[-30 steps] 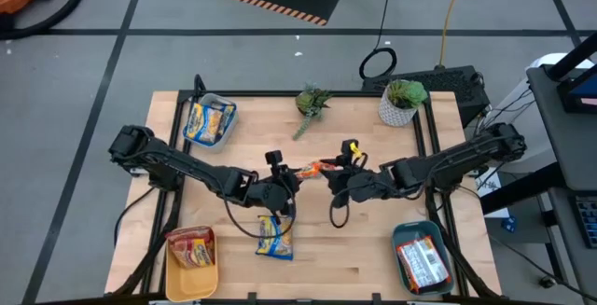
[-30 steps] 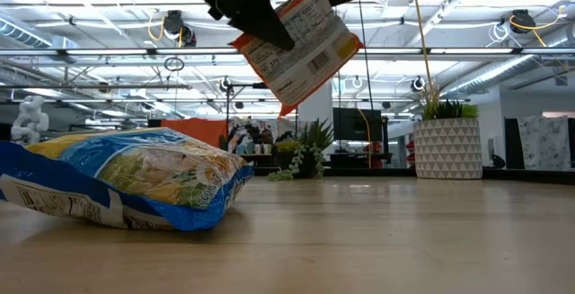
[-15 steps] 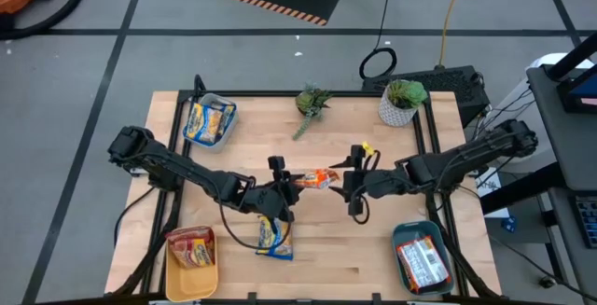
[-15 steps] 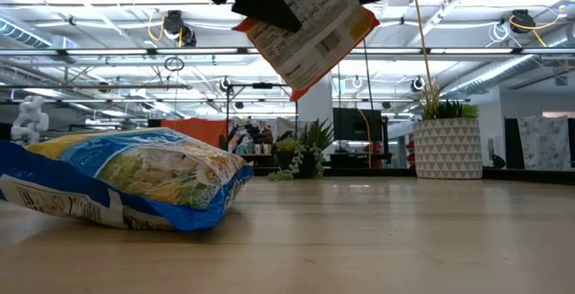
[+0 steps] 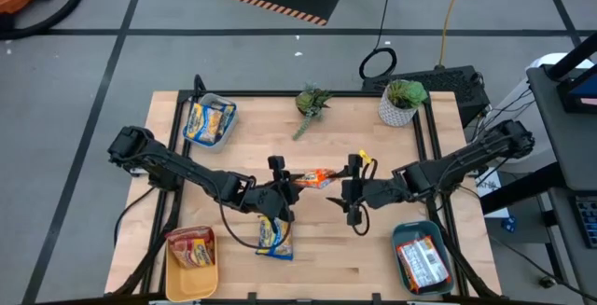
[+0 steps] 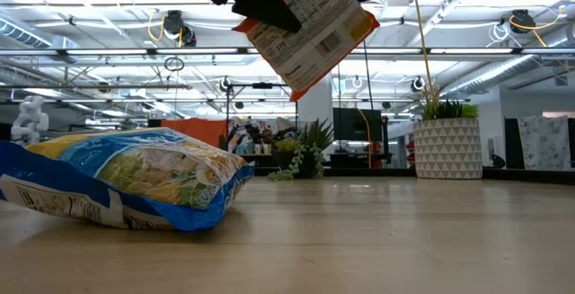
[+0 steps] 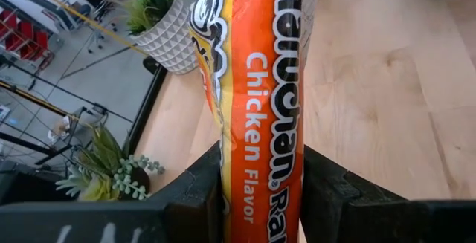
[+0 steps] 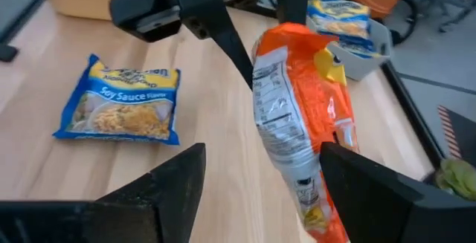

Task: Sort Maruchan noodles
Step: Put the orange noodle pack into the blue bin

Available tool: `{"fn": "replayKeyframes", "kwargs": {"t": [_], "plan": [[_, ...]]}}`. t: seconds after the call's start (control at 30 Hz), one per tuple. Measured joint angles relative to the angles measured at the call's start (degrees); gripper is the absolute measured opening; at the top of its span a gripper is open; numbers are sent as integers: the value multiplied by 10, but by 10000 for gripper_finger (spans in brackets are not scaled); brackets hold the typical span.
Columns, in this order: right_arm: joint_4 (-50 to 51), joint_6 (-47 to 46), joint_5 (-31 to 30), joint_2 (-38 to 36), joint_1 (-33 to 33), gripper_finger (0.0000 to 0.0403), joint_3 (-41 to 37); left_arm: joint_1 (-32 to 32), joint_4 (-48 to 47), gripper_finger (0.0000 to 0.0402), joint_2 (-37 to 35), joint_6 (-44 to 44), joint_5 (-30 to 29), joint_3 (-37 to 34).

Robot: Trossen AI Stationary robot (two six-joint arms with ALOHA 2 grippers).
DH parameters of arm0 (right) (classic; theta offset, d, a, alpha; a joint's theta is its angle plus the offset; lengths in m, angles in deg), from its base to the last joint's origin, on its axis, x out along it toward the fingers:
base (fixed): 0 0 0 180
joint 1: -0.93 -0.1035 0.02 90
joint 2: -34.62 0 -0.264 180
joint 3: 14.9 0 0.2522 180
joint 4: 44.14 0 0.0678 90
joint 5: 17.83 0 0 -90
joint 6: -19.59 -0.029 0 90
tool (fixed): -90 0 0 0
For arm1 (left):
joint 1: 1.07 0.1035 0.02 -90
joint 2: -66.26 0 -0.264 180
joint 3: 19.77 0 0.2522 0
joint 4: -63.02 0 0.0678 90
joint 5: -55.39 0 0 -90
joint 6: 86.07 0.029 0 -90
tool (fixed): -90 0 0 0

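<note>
Orange noodle packet [image 5: 313, 178] — pinched aloft by left gripper [image 5: 284, 183], right gripper [image 5: 352, 194] spread apart

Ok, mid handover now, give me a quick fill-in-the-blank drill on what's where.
1. The orange packet is held above the table by the ___ gripper.
2. The right gripper has its fingers ___, not closed on that packet.
3. The blue Soy Sauce packet lies on the ___.
4. The teal bin holds a ___ packet.

Missing words: left; open; table; red

Robotics lab, ceiling trusses [image 6: 503, 56], floor hazard tape [image 5: 256, 0]
</note>
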Motion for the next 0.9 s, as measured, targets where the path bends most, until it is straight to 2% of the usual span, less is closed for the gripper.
{"fn": "replayKeyframes", "kwargs": {"t": [0.13,0.23,0.5,0.63,0.73,0.9], "plan": [[-1,-37,-43,4,-32,261,0,-4,-1,126,0,-7,0,0],[-9,-67,-46,4,-58,261,0,-10,-1,126,0,-6,0,0],[-13,-143,-107,8,-127,261,0,-21,3,126,0,6,0,0],[-35,-142,-135,10,-146,261,0,-38,-1,126,0,-17,0,0],[-55,-132,-147,11,-155,261,0,-52,7,126,0,0,1,0],[-64,-133,-145,21,-169,261,0,-66,47,126,0,10,1,0]]}}
